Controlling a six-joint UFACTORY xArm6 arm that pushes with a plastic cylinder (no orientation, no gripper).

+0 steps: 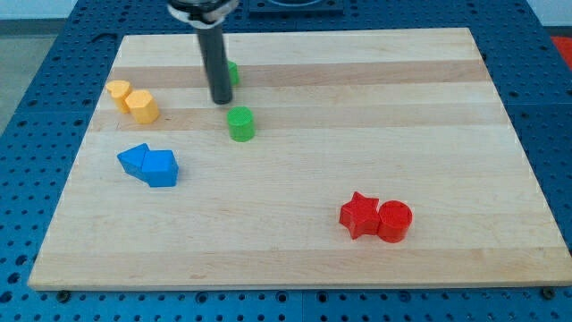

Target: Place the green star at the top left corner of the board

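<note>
The green star [232, 72] lies near the view's top, left of centre, mostly hidden behind my rod; only its right edge shows. My tip [221, 101] rests on the board just below and left of the star, touching or very close to it. A green cylinder [240, 123] stands a little below and right of the tip. The board's top left corner [125, 40] is well to the left of the star.
Two yellow blocks [134, 100] sit together at the left. Two blue blocks [149, 165] sit together below them. A red star [359, 215] and a red cylinder [394, 221] touch at the lower right. The wooden board [447, 107] lies on a blue perforated table.
</note>
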